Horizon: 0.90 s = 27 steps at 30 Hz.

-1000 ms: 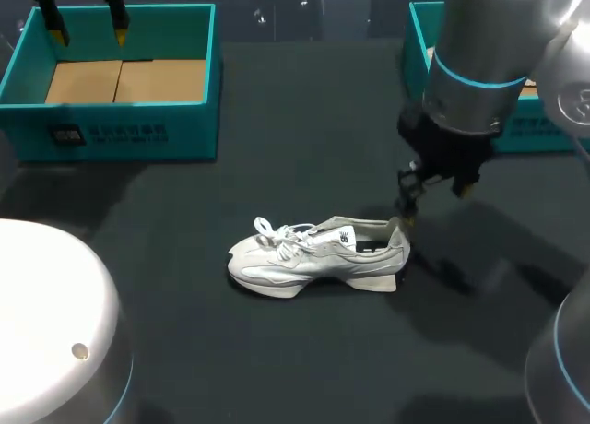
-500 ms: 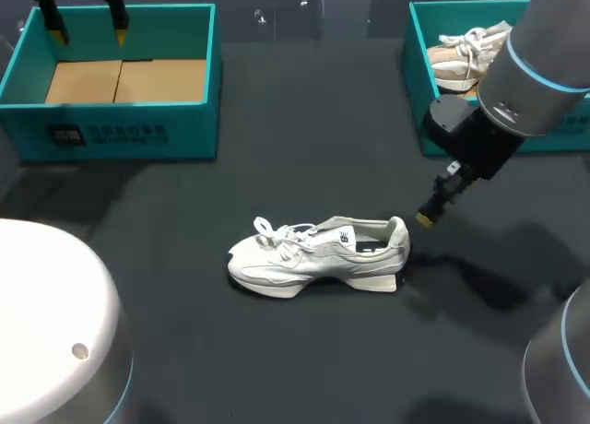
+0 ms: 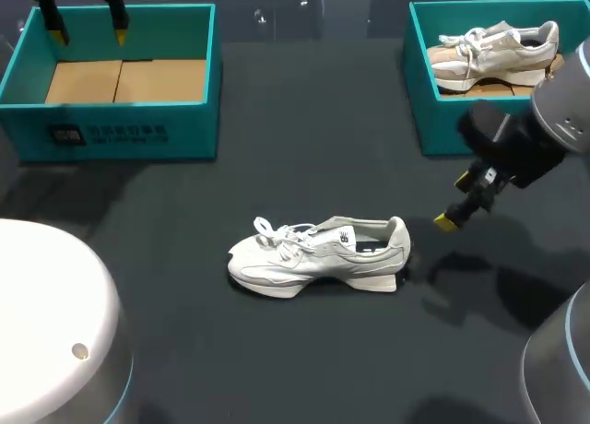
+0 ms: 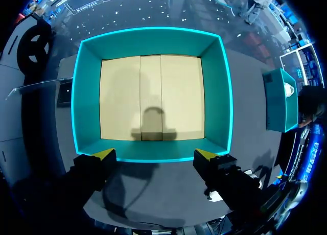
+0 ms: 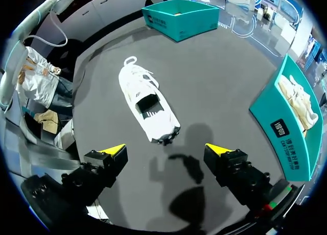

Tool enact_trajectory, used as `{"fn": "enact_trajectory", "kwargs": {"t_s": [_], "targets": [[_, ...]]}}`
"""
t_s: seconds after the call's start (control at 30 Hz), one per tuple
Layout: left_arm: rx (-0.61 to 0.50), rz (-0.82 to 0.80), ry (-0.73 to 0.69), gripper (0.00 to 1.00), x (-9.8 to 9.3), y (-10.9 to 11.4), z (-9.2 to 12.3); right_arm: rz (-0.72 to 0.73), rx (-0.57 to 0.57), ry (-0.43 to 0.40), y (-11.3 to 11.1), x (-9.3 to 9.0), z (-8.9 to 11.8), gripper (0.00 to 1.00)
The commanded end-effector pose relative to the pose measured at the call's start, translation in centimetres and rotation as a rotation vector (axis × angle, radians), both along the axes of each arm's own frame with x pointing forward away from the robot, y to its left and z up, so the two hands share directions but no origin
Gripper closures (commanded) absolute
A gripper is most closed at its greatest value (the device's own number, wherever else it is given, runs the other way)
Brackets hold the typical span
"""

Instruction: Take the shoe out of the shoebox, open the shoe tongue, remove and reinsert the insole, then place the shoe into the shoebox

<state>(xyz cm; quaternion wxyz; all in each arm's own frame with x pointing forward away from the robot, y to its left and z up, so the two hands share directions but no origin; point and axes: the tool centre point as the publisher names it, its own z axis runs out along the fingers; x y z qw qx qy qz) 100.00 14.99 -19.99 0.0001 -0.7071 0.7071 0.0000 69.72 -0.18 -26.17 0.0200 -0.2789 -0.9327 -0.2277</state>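
Left jaws hang apart and empty, the empty shoebox (image 4: 87, 117) straight below them. The shoe (image 3: 318, 256) lies on the bench (image 3: 304, 138), ahead of the right jaws, which are also apart. Pinch the tongue (image 3: 336, 238) lightly while steadying the heel (image 3: 396, 237).

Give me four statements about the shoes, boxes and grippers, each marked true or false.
1. The shoe lies on the table, outside both boxes. True.
2. The right gripper is shut on the shoe. False: it is open, apart from the heel.
3. The right box holds a second shoe. True.
4. The left gripper hangs over the right box. False: it is over the left box.
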Motion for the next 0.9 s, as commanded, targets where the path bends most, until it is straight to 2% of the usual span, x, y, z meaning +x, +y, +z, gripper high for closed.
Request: {"fn": "enact_trajectory", "kwargs": {"t_s": [0.03,0.23,0.7,0.9], "targets": [[0.000,0.000,0.000,0.00,0.0,0.0,0.0,-0.019,0.085,-0.058,-0.2,-0.5,-0.2,0.00],[0.000,0.000,0.000,0.00,0.0,0.0,0.0,-0.019,0.085,-0.058,-0.2,-0.5,-0.2,0.00],[0.000,0.000,0.000,0.00,0.0,0.0,0.0,0.060,0.129,-0.129,-1.4,-0.8,-1.1,0.00],[0.000,0.000,0.000,0.00,0.0,0.0,0.0,0.083,0.152,-0.160,-1.9,-0.7,-2.4,0.00]]}}
